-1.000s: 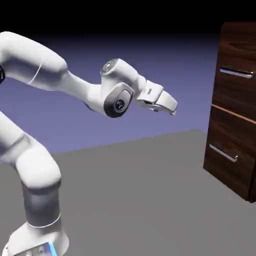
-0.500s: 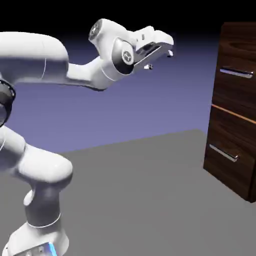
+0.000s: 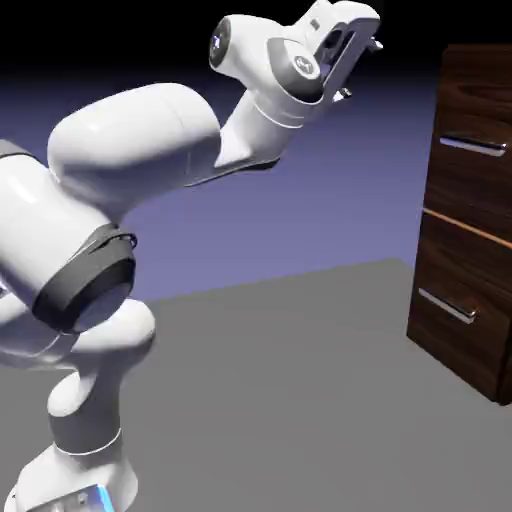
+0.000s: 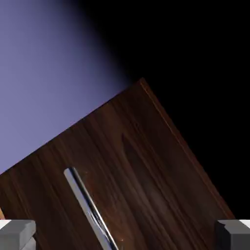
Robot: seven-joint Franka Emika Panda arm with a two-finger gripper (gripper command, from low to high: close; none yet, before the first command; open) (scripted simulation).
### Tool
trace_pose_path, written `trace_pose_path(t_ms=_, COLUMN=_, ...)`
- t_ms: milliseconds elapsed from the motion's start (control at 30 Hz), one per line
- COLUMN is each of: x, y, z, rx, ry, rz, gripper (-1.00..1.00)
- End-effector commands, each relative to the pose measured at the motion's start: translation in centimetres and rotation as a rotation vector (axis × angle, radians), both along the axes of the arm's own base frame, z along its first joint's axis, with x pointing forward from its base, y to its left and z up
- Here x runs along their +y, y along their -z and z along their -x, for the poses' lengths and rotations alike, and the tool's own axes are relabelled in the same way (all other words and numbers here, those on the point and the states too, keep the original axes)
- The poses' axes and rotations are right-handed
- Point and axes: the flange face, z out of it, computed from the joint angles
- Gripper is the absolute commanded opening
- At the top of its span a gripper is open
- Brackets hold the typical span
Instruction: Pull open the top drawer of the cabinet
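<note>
Raised and swung higher since previous frame: gripper (image 3: 362, 55), fingers (image 4: 17, 233) spread wide, holding nothing, well short of top drawer (image 3: 477, 172) on cabinet (image 3: 468, 300) at right; drawer shut, handle (image 4: 90, 210) untouched.

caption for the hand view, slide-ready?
Hand view: open gripper faces the top drawer, still short of its silver bar handle, seen rolled against a blue-violet backdrop.

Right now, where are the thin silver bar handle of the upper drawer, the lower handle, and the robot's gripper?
thin silver bar handle of the top drawer (image 3: 472, 146): exterior view, mid-bar.
lower silver bar handle (image 3: 446, 306): exterior view, mid-bar.
white two-finger gripper (image 3: 362, 66): exterior view, between fingertips.
</note>
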Motion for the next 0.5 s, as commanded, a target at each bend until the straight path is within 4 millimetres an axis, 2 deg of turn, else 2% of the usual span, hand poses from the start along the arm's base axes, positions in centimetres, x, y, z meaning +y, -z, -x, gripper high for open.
trace_pose_path(t_ms=0, x=-0.3, y=0.2, z=-0.8, rx=-0.013, ry=0.005, rz=0.017, gripper=0.0)
trace_pose_path(t_ms=233, x=-1.2, y=2.9, z=-7.4, rx=-0.085, ry=0.055, rz=0.143, gripper=0.0)
trace_pose_path(t_ms=467, x=0.2, y=8.3, z=-14.9, rx=-0.133, ry=0.113, rz=0.301, gripper=0.0)
